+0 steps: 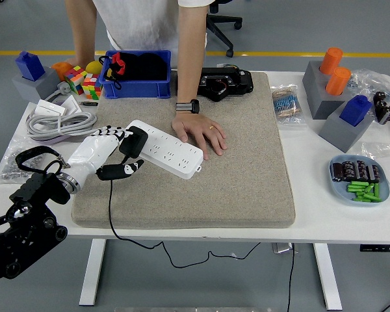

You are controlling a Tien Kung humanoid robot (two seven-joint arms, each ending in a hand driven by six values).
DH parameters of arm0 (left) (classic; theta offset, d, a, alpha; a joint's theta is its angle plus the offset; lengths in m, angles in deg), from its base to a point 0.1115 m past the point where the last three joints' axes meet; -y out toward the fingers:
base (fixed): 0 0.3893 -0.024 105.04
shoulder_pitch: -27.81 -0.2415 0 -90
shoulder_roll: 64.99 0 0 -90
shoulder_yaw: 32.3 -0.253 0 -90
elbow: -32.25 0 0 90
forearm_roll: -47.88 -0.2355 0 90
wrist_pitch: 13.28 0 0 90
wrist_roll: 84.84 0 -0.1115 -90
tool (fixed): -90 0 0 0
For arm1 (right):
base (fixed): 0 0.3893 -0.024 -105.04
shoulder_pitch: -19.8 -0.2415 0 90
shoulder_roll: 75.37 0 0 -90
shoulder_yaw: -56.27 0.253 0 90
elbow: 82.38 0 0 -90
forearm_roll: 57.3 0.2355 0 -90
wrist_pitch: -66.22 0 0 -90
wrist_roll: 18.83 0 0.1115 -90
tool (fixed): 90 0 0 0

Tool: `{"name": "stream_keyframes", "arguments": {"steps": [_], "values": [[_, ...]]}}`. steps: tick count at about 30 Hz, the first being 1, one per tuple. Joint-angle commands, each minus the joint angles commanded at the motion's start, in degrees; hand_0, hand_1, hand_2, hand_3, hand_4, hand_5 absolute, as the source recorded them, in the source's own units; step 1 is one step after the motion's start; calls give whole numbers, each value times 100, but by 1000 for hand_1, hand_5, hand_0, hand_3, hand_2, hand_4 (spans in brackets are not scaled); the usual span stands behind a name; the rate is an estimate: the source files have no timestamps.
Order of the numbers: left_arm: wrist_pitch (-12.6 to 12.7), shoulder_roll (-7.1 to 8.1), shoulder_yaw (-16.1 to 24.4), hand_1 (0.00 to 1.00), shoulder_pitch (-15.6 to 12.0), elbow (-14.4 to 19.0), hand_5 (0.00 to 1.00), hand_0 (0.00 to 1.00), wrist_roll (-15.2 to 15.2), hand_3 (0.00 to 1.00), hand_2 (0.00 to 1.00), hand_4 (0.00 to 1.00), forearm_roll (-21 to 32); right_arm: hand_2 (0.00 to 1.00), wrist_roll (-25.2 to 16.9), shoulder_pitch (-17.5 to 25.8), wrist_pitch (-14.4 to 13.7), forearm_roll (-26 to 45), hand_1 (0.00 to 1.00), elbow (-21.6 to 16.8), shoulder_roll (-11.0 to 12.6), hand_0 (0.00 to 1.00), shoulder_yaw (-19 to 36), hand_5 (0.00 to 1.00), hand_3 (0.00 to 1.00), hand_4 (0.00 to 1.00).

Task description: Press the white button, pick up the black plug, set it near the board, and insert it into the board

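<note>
One black plug (132, 143); one board (166, 148)

The black plug (131, 142) is being held in the left hand (103, 151) against the near-left end of the white board (164, 148). The board's far end is being steadied on the grey mat (234, 156) by a person's hand (199, 134).

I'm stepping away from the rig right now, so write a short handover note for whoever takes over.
Left hand: shut on the black plug, holding it at the left end of the white power strip on the grey mat.
Right hand: not in view.
A person's hand rests flat on the mat beside the strip.
Done: plug picked up and brought to the strip.
Left: seat it; full insertion can't be confirmed.
</note>
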Motion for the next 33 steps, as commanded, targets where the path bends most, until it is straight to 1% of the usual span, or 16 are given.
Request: {"name": "stream_keyframes", "arguments": {"steps": [13,16,22,33], "values": [[-53,-189,-200,972,321,-249,640,998,71,841,892,709,55,578,-8,-7,-8,6,587,4,5,619,4,366,578,644],[-91,-246,-284,972,408,-402,640,998,111,841,892,709,118,578,-6,-14,-6,8,587,2,7,619,0,366,578,644],[-121,-291,-367,971,460,-547,641,998,120,840,887,710,194,578,-9,-12,-9,5,587,5,14,619,1,366,578,644],[-117,-327,-454,967,480,-629,644,998,91,839,887,712,333,578,-12,-25,-10,7,587,0,8,619,12,366,578,644]]}}
